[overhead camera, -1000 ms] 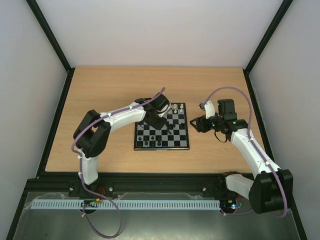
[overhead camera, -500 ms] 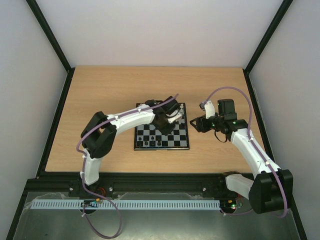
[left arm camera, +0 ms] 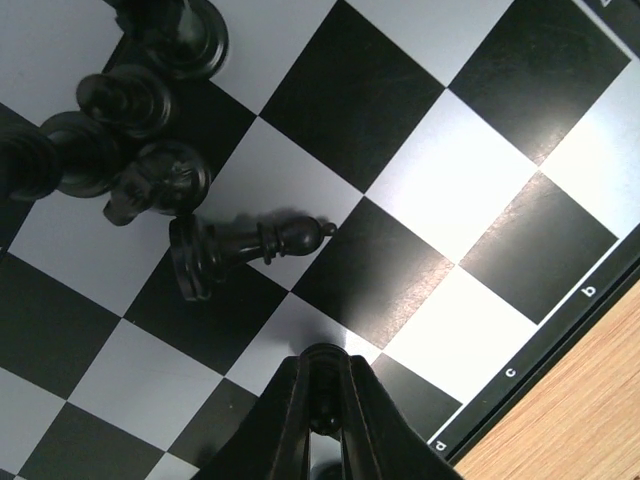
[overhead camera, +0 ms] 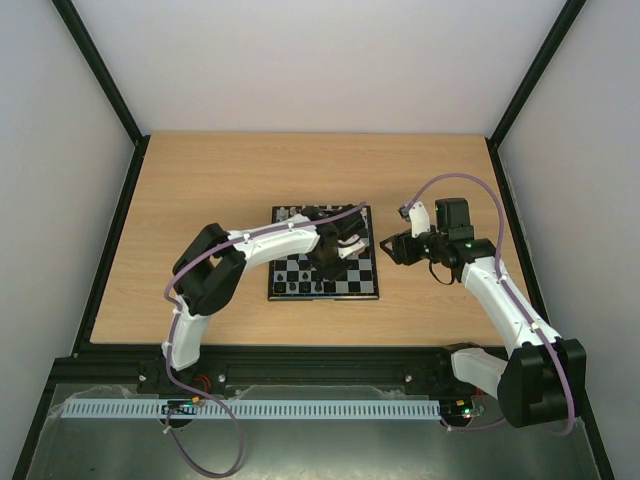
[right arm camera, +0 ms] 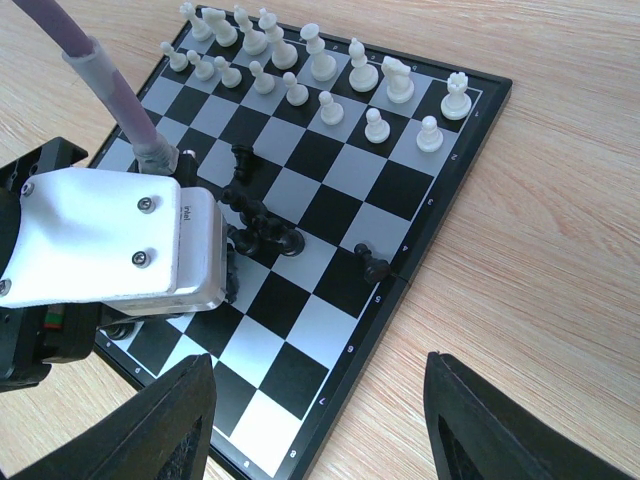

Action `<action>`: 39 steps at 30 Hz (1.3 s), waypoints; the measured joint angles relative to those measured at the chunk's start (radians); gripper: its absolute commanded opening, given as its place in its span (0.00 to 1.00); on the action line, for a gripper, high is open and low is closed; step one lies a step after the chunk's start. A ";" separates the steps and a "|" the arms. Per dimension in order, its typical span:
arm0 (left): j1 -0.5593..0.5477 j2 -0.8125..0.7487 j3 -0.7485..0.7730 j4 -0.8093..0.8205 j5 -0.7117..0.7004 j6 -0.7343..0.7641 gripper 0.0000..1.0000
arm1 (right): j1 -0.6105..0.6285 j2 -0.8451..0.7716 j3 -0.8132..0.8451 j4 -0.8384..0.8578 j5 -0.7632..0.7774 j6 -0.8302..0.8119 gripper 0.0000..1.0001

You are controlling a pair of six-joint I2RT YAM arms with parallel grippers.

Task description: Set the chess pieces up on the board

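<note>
Because the black chess pieces (left arm camera: pixel 130 110) are crowded mid-board and one toppled piece (left arm camera: pixel 250 245) lies flat, the left gripper (left arm camera: pixel 320 385) hangs low over the board (right arm camera: pixel 400 190), fingers pressed together; whether they pinch anything I cannot tell. The toppled piece lies just beyond its tips, not touching. The right gripper (right arm camera: pixel 318 370) waits wide and empty right of the board, probably leaving room.
</note>
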 measured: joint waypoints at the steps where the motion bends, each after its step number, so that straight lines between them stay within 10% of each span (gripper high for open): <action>1: 0.000 0.000 0.000 -0.002 -0.003 0.000 0.06 | 0.000 0.000 0.000 0.000 0.000 0.000 0.58; 39: 0.016 -0.165 -0.016 0.017 -0.039 -0.022 0.35 | 0.000 0.014 0.000 0.000 0.000 -0.006 0.57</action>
